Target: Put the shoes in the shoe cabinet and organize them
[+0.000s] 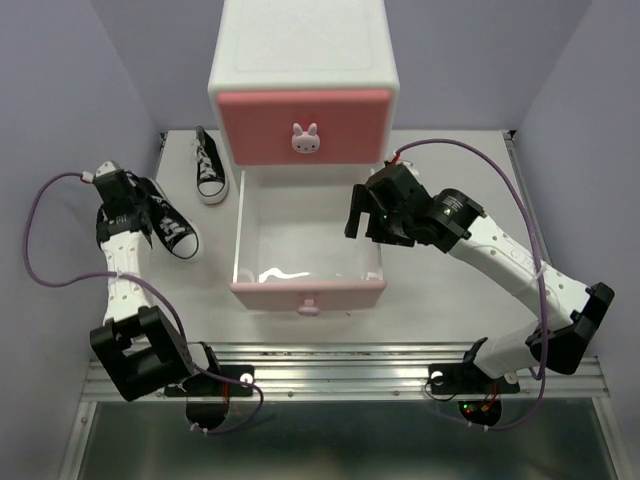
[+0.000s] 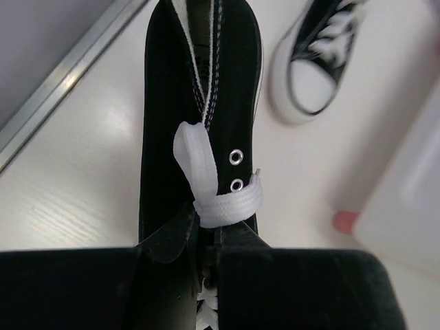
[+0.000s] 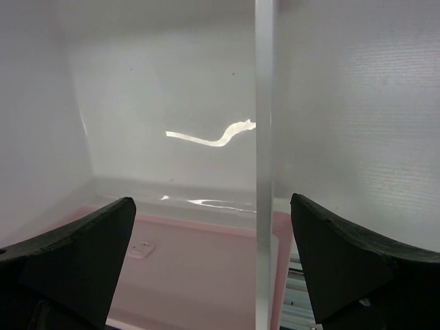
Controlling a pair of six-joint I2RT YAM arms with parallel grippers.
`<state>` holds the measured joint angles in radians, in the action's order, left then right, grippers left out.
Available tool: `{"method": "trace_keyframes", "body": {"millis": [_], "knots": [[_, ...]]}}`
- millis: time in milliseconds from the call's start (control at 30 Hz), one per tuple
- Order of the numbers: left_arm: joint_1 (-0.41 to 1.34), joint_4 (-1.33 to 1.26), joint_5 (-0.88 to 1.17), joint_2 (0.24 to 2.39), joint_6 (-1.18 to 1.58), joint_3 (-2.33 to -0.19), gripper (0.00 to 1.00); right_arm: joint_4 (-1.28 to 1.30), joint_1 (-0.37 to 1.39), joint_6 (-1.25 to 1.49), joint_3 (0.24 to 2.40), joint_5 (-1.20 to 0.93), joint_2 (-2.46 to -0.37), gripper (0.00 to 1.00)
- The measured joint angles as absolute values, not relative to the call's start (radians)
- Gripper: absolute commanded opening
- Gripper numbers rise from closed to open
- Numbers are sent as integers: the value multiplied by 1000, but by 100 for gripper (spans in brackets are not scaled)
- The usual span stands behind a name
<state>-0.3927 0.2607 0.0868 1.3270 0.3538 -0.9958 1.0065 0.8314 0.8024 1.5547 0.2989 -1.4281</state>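
Clenched low in the left wrist view, the left fingers [image 2: 165, 254] grip one black sneaker [image 2: 185, 89] at its laced upper, with a loop of white lace [image 2: 206, 185] bunched just ahead of them. That sneaker hangs above the tabletop [image 1: 440, 300] on the left-arm side of the shoe cabinet [image 1: 300, 50], level with the cabinet's lower drawer [image 1: 308, 286] and apart from it. The second black sneaker [image 1: 209, 165] rests on its sole closer to the cabinet, just beside its left wall and further back, its white toe cap pointing towards the arms. The cabinet stands at the far middle of the tabletop. Its darker pink upper drawer [image 1: 303, 115] sits flush, with a white bunny knob [image 1: 306, 139] at its centre. The paler lower drawer stands out from the cabinet towards the arms, showing a white floor with a bright streak of glare [image 3: 206, 137]. Above this drawer's right wall [image 3: 265, 137] the right fingers [image 3: 82, 254] are spread apart, lined up to either side of the wall but not yet reaching down around it. A small pink foot [image 2: 344, 221] of the cabinet shows at the edge of the left wrist view. In front of the cabinet, a metal rail [image 1: 340, 365] carries both arm bases.
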Motion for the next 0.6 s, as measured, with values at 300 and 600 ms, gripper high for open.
{"method": "trace_keyframes", "body": {"millis": [300,600], "knots": [[-393,365,172,1057,576,-1181,0,1012,831,842,1554,356,-1333,100],[-352,591,242,1027,640,-1465,0,1026,831,860,1517,403,-1293,100]]}}
